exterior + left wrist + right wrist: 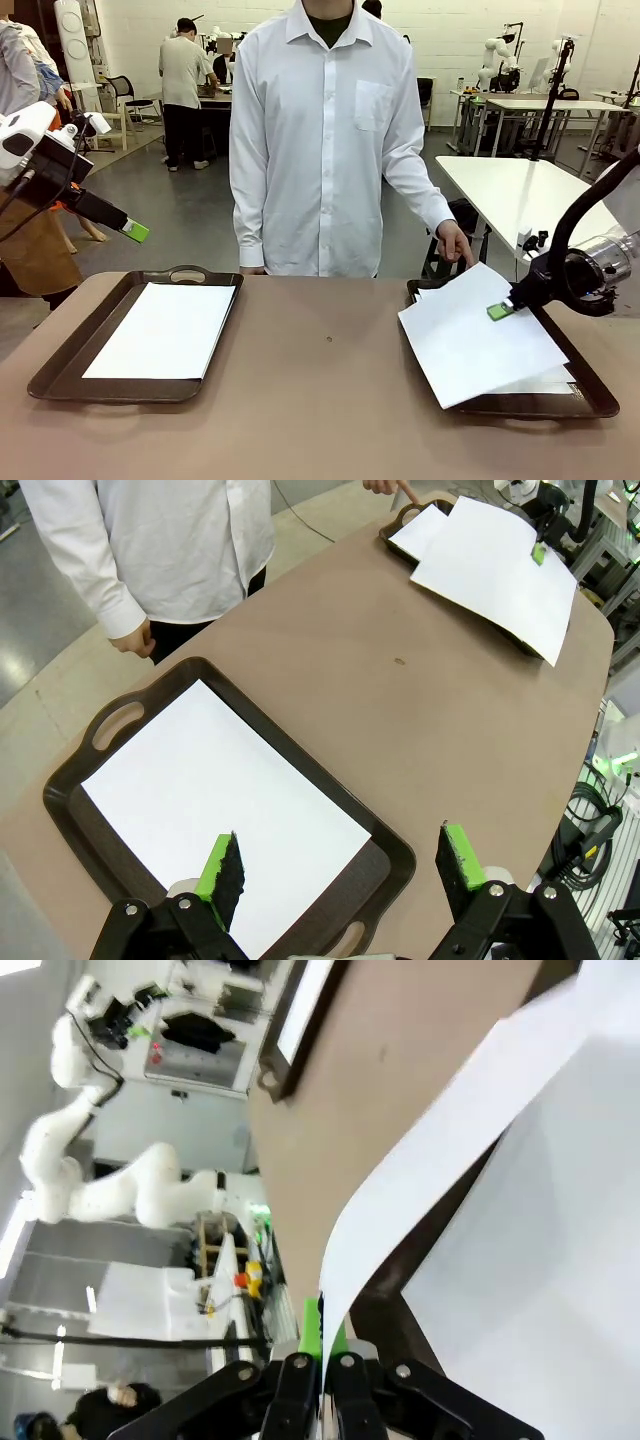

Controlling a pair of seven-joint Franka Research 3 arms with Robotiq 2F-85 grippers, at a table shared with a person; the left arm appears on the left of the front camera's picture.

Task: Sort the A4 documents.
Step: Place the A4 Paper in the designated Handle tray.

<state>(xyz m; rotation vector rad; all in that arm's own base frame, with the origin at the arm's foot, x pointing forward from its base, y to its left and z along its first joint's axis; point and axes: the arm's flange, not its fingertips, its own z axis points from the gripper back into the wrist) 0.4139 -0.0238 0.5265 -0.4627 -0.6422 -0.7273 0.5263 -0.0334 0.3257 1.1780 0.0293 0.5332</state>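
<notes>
Paper sheet (pixel 480 340) was pinched at its edge by the right gripper (pixel 499 311), jaws clamped on it; the sheet lay skewed over the right tray (pixel 590 400), with more sheets (pixel 545 382) beneath it. Left gripper (pixel 340 875) hung spread wide and empty, directly above the left tray (pixel 390 855) holding one flat sheet (pixel 220 790). Judgement: sheet is light, thin, floppy and slick; it sags away from the pinch, so an edge grip near a corner suits, moved slowly.
</notes>
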